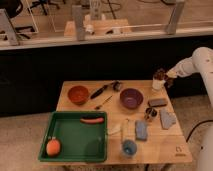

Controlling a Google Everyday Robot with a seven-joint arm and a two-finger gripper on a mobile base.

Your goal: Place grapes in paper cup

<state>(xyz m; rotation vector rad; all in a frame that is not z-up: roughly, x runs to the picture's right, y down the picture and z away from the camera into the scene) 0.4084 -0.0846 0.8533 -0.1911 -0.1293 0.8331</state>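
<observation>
The grapes (pixel 159 74), a dark reddish-brown bunch, are at the mouth of the white paper cup (pixel 157 85), which stands at the far right back edge of the wooden table (pixel 115 115). I cannot tell whether they rest in the cup or hang just over it. My gripper (pixel 167 78) is close against the right side of the grapes, on the white arm (pixel 192 62) that reaches in from the right.
A purple bowl (pixel 131 98) and an orange bowl (pixel 78 94) stand at the back, with a dark brush (pixel 104 90) between them. A green tray (pixel 65 131) at front left holds an orange-red sausage (pixel 92 120) and an orange fruit (pixel 53 147). A blue cup (pixel 129 147) stands at the front edge.
</observation>
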